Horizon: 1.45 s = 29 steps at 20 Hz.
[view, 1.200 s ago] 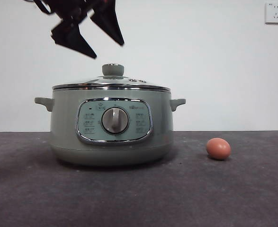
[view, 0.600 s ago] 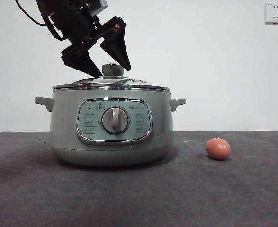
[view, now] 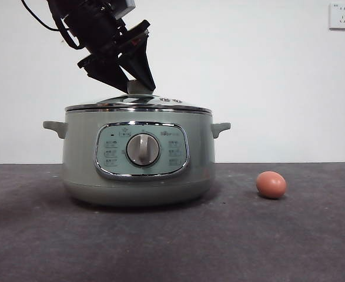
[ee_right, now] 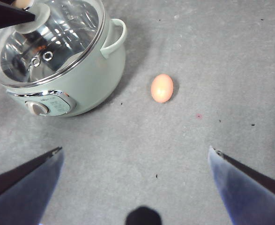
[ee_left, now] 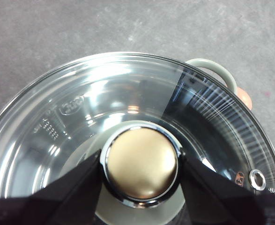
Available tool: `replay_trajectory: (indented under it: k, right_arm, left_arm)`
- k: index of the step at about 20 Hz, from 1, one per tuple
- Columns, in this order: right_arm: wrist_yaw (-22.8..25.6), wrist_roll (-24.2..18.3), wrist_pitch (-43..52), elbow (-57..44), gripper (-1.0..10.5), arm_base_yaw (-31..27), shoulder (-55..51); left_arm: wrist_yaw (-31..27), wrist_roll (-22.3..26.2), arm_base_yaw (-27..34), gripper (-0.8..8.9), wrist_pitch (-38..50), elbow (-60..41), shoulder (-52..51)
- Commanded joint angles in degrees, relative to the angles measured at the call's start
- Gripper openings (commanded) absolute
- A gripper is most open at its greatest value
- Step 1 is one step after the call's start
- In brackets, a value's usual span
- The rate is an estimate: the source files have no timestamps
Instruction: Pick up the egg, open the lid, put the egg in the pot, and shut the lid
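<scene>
already the left gripper (ee_left: pixel 139 164) has its jaws clamped on the lid (ee_left: pixel 81 108) knob; a shallow pinch could slip, dropping glass onto the pot (view: pixel 138 154).

Before me, a dark grey speckled worktop (view: pixel 290 247) meets a plain white wall (view: pixel 266 82) bearing a white socket (view: pixel 341 16).

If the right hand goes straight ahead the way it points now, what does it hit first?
Most likely bare table. The open right hand points at grey surface short of the egg, with the pot off to one side, though depth is unclear.
</scene>
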Motion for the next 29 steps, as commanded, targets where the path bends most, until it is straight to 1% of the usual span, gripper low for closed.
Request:
replay_trajectory:
  k: [1, 7, 13, 18, 20, 23, 25, 27, 29]
  right_arm:
    - [-0.2, 0.0, 0.0, 0.3, 6.0, -0.1, 0.0]
    - [-0.2, 0.0, 0.0, 0.3, 6.0, -0.1, 0.0]
    - [-0.2, 0.0, 0.0, 0.3, 6.0, -0.1, 0.7]
    - [-0.2, 0.0, 1.0, 0.3, 6.0, -0.1, 3.2]
    - [-0.2, 0.0, 2.8, 0.3, 6.0, -0.1, 5.6]
    - [-0.2, 0.6, 7.0, 0.3, 6.0, 0.8, 10.3]
    - [-0.2, 1.2, 10.5, 0.3, 6.0, 2.1, 14.3]
    - [-0.1, 2.4, 14.1, 0.3, 6.0, 3.8, 18.9]
    - [1.0, 2.4, 17.0, 0.3, 6.0, 5.8, 23.7]
  left_arm:
    - [0.6, -0.1, -0.2, -0.13, -0.7, 0.1, 0.5]
    - [0.9, -0.1, -0.2, -0.08, -0.8, 0.6, 0.3]
    - [0.9, -0.1, -0.2, -0.08, -2.6, 5.9, -1.2]
    - [0.8, -0.1, 0.7, -0.08, -5.1, 8.6, -6.6]
    - [0.5, -0.1, 2.1, -0.08, -6.1, 8.6, -10.8]
    - [0.5, -0.1, 5.5, -0.08, -10.8, 8.6, -18.3]
    - [0.5, 0.0, 8.3, -0.08, -13.7, 8.5, -22.5]
    - [0.5, -1.6, 11.8, -0.08, -16.7, 8.4, -25.7]
    - [0.5, -0.7, 15.1, -0.08, -21.3, 8.0, -28.7]
